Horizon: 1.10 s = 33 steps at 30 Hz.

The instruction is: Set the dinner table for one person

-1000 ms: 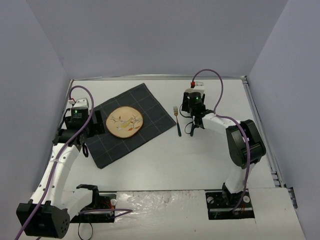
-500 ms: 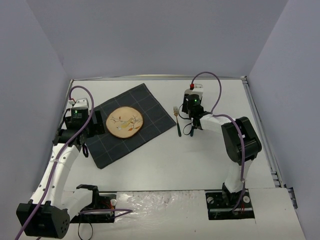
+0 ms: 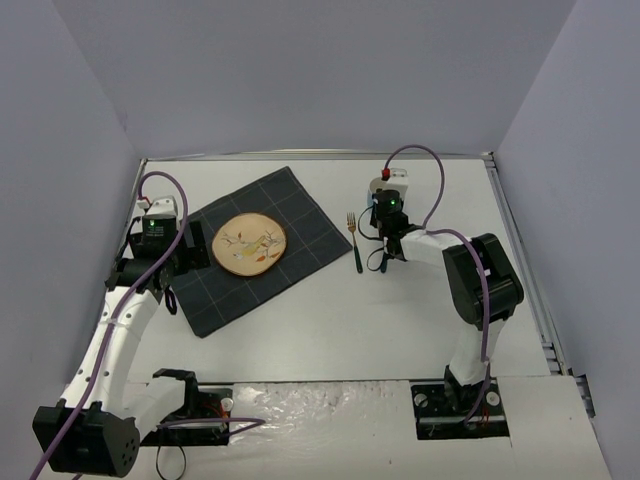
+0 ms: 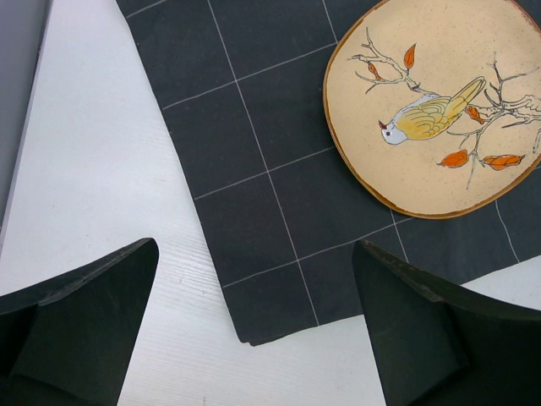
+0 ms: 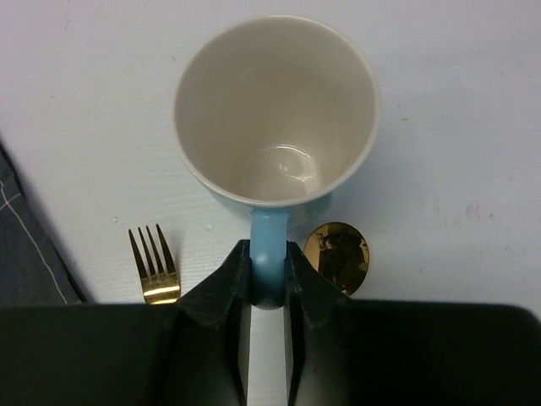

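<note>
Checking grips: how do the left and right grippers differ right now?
The left gripper is wide open and empty; the right gripper is shut on the mug by its blue handle. The left hangs over the placemat edge near the plate; the right over bare dinner table between fork and spoon. Both have black fingers.

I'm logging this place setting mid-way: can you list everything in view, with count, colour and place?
dinner table: 1, white, under everything.
placemat: 1, dark grey with pale grid lines, on the table's left half, lying askew.
plate: 1, beige with a painted bird, on the placemat.
fork: 1, gold tines, dark handle, on bare table right of the placemat.
mug: 1, light blue outside, white inside, upright and empty.
spoon: 1, gold bowl beside the mug's handle; rest hidden.
left gripper: 1, black, open, over a placemat corner.
right gripper: 1, black, shut on the mug's handle.
</note>
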{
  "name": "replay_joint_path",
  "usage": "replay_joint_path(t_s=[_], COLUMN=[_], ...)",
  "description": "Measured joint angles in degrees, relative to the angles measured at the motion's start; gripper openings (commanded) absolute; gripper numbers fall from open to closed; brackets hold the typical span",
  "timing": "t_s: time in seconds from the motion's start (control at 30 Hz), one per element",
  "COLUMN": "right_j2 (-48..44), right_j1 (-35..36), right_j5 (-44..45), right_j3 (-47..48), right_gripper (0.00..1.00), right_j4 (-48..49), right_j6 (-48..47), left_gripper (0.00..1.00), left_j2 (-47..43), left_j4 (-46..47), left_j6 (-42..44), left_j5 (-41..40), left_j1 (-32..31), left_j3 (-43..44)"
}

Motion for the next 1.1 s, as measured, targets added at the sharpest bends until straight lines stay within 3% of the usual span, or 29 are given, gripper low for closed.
replay_joint_path(t_s=[0.5,0.8,1.1], right_j2=[-0.9,-1.1,0.1], right_j1=[-3.2,-3.4,-2.5], right_j5=[-6.8,-20.0,-31.9], right_j3=[-0.8,1.7,11.8], right_gripper=[0.00,0.00,0.00], right_j4=[2.0,3.1,5.9], right_j6=[-15.2,-20.9,-20.6], left_gripper=[0.97,0.97,0.97], left_j2=[0.0,0.0,0.1], left_j4=[0.0,0.0,0.2], left_j6=[0.0,0.0,0.0], left_j5=[0.0,-0.2,-0.5], left_j1=[0.1,0.6,1.0], left_j3=[0.0,0.0,0.0])
